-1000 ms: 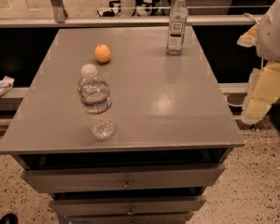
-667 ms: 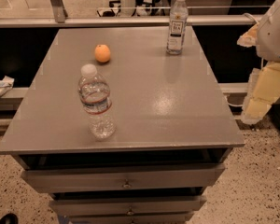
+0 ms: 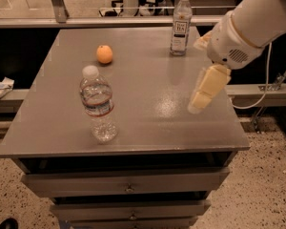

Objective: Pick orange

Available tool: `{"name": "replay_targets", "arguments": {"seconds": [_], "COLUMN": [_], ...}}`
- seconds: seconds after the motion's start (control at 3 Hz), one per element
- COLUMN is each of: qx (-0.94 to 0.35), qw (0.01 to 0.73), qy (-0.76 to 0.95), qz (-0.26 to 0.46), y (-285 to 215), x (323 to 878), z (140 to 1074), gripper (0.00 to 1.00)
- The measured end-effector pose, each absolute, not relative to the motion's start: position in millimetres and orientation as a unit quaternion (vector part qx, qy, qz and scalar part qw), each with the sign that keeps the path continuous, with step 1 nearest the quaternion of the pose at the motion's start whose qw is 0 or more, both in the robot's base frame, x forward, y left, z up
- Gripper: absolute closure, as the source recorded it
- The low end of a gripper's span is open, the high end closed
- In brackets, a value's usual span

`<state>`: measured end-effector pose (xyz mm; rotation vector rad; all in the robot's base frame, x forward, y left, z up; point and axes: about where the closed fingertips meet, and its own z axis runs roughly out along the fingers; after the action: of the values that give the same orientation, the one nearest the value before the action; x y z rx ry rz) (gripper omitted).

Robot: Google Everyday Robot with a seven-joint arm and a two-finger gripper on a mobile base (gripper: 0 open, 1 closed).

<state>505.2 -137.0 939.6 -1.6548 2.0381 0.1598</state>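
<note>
The orange (image 3: 104,54) is a small round fruit on the grey table top (image 3: 148,128), at the far left part. My gripper (image 3: 206,89) hangs from the white arm (image 3: 250,25) over the right side of the table, well to the right of the orange and nearer the front. It is apart from the orange and holds nothing that I can see.
A clear water bottle with a white cap (image 3: 98,106) stands near the front left, in front of the orange. A second labelled bottle (image 3: 180,25) stands at the far edge right of centre. Drawers (image 3: 128,187) sit below the top. A cable (image 3: 264,87) hangs at right.
The arm has swung left from beyond the table's right edge, and the gripper is now over the table's right side. The orange and both bottles have not moved.
</note>
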Motion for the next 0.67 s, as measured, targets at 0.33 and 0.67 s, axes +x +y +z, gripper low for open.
{"name": "replay_targets", "arguments": {"seconds": [0.33,0.67], "qx": [-0.597,-0.597], "qw": [0.302,0.302], "qy": [0.735,0.735], "qz": [0.112,0.112], "y": [-89.3,-89.3], "x": [544.5,544.5], "z": [924.2,924.2], "gripper": [0.00,0.00]}}
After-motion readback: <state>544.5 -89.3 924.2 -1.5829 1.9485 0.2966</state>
